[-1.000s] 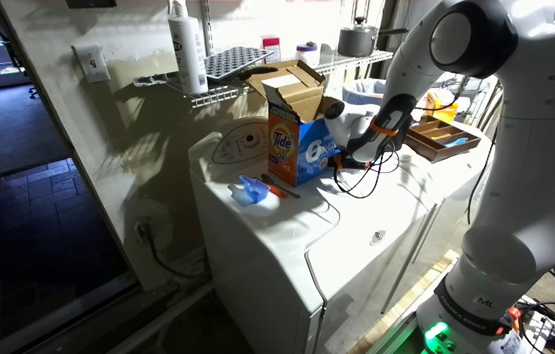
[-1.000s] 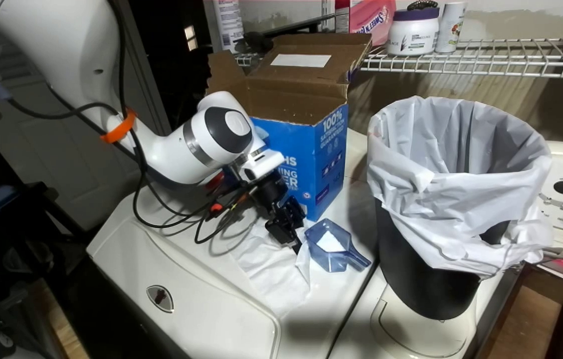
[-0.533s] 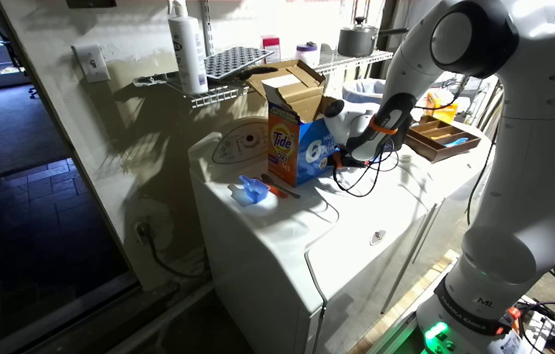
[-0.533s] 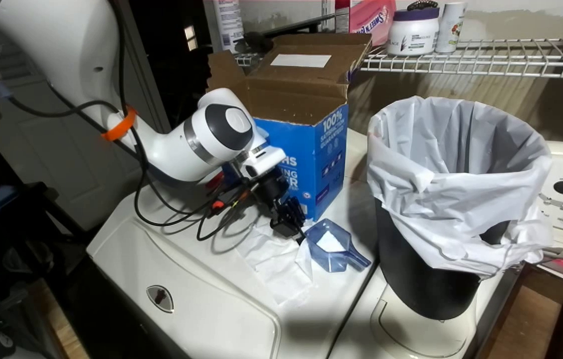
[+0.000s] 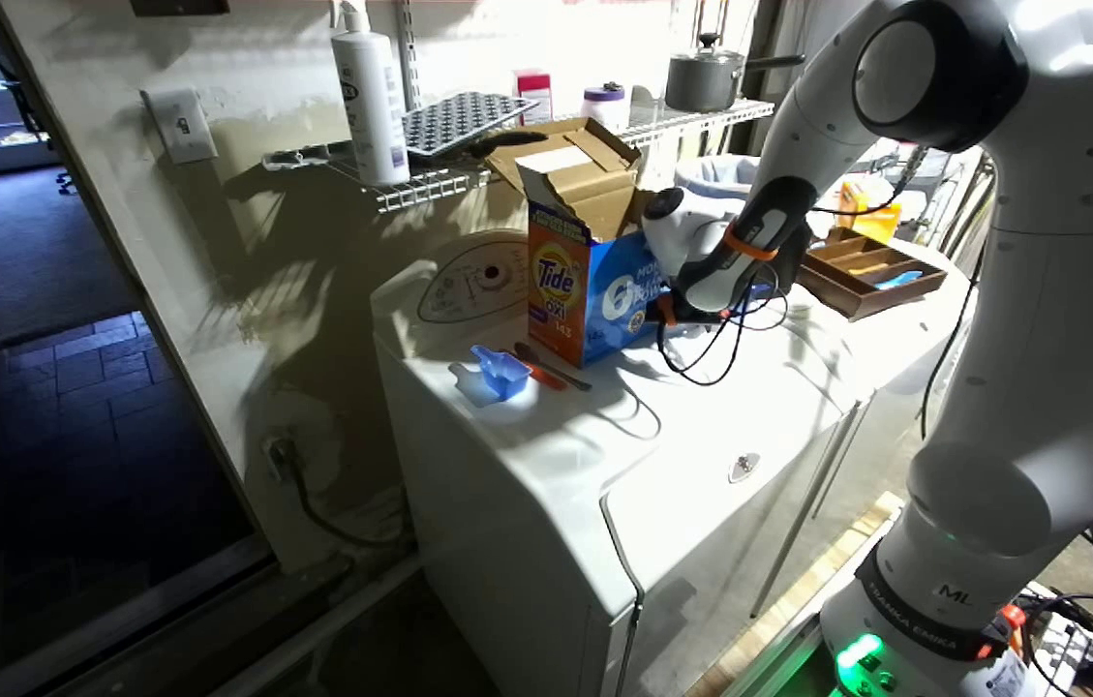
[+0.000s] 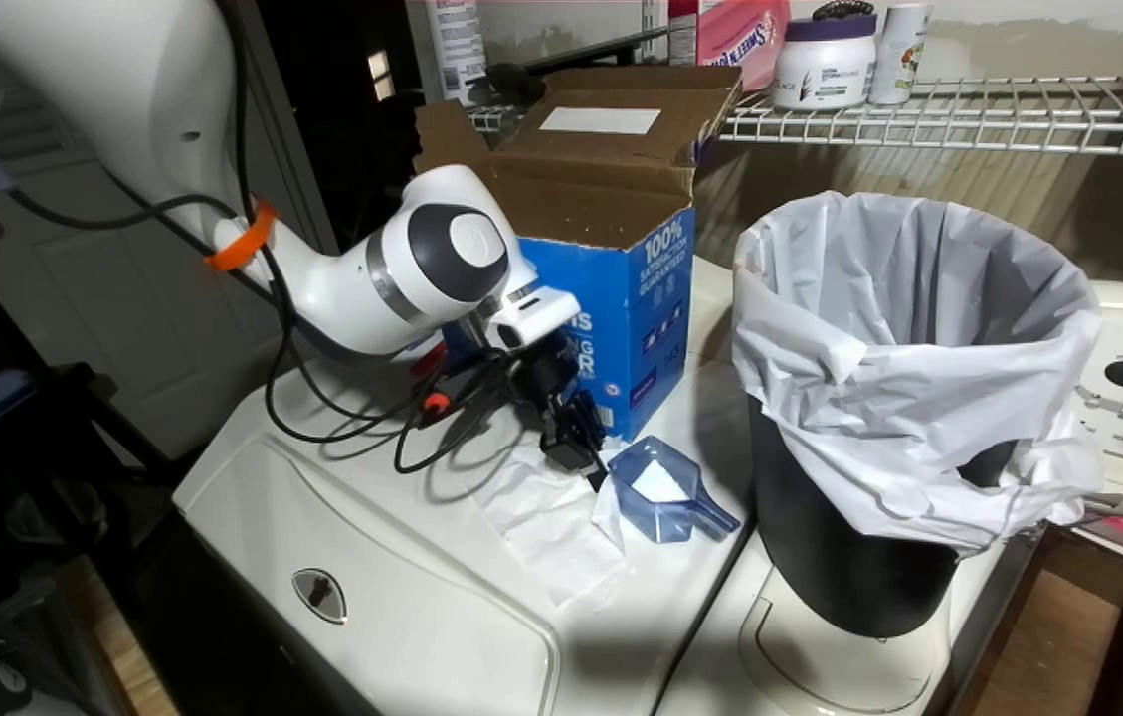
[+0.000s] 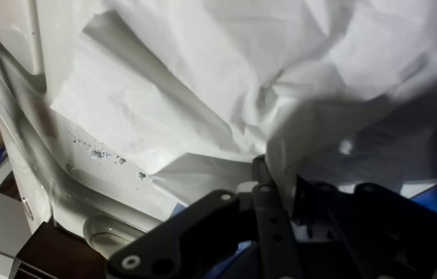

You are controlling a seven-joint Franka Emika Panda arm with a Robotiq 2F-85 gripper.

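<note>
paper (image 6: 553,547): low ctr in an ext. view, on machine (image 6: 422,572); wrist view: long axis L–R across top, pinched fold pts down
jaws: nearly closed, gripping paper
arm (image 6: 347,303): in from upper L, wrist bent, aimed down-R

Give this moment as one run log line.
tool: closed on white sheet | granules: scattered beside white sheet | blue scoop: beside white sheet | Tide box: flaps open

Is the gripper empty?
No: in the wrist view the gripper pinches a fold of the crumpled white sheet, with creases running out from the pinch.
</note>
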